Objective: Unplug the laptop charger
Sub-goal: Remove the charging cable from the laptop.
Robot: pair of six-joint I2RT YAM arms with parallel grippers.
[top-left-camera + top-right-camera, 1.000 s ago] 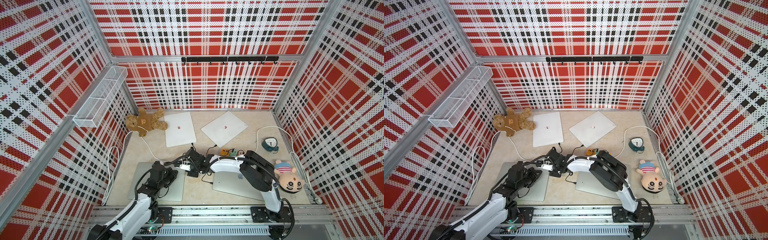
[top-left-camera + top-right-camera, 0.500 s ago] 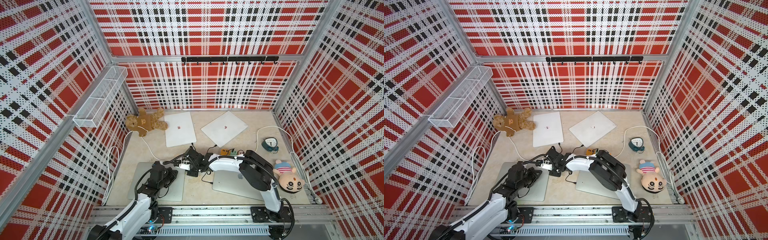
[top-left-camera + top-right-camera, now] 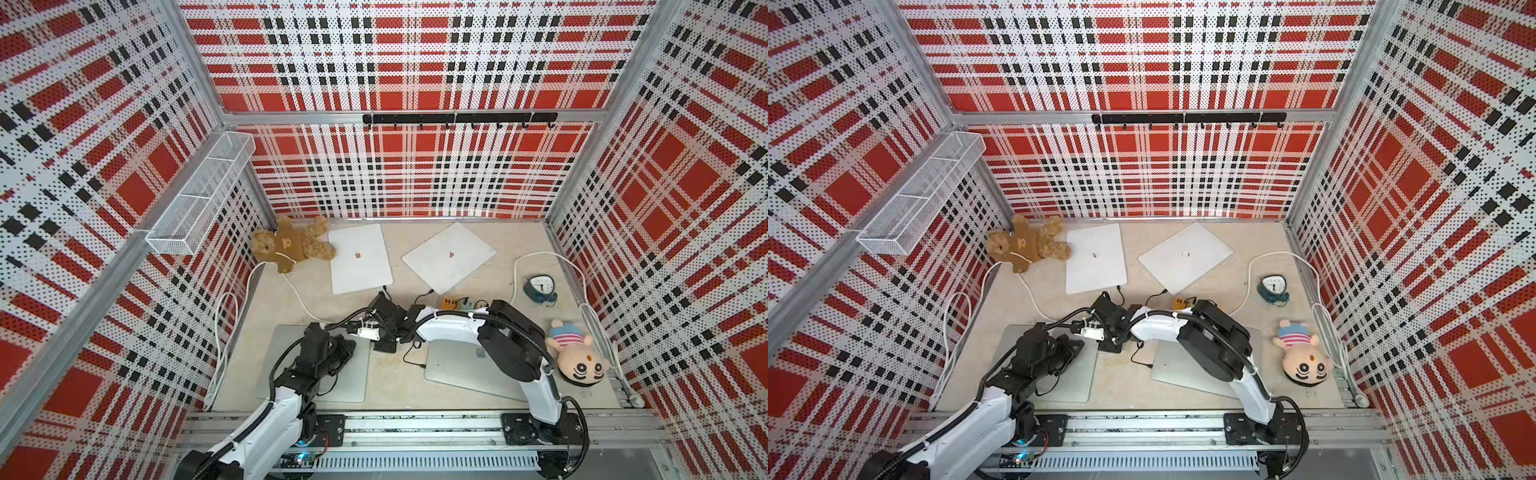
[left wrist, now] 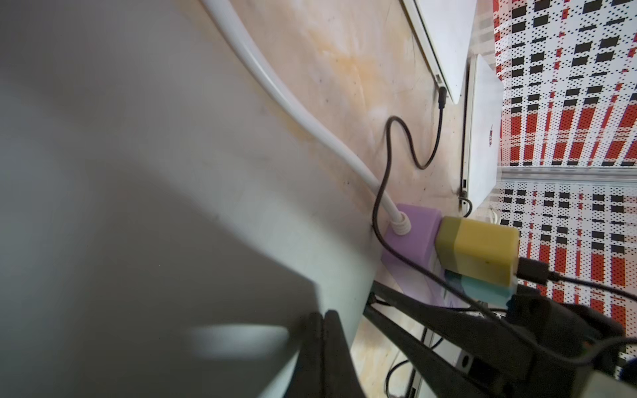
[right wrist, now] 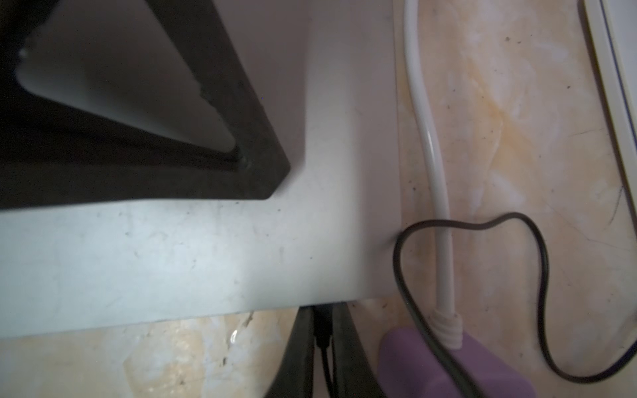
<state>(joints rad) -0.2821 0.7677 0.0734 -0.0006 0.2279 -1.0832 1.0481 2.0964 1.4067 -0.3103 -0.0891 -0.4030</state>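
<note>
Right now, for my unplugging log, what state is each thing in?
Grey metal laptop under the left arm: lid closed.
Black charger plug: at that laptop's edge, gripped.
Right gripper: jaws shut on the plug.
Left gripper: jaws shut, over that lid.
Purple power strip: yellow block adapter plugged in.

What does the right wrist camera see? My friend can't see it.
The right arm's fingers pinch a black charger plug at the edge of a grey laptop. Beside it, a white cable enters a purple power strip on the beige table.
</note>
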